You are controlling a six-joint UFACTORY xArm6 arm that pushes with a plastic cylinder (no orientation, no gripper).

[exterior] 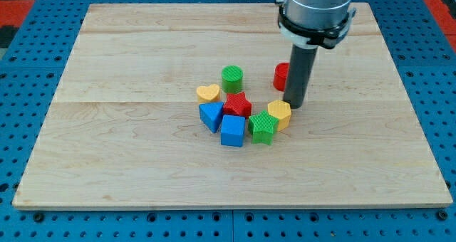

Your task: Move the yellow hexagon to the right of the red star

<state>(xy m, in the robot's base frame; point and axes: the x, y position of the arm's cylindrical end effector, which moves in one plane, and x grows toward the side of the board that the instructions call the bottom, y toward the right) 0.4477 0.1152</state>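
Observation:
The yellow hexagon [280, 114] lies near the board's middle, right of the red star [238, 104] with the green star [262, 127] touching its lower left. My tip [296, 104] stands just at the hexagon's upper right edge, touching or nearly touching it. The rod partly hides a red cylinder [281, 76] behind it.
A green cylinder [232, 79] sits above the red star. A yellow heart [208, 93] is to the star's upper left. A blue block [210, 117] and a blue cube [233, 130] lie below the star. The wooden board [128, 156] rests on a blue pegboard.

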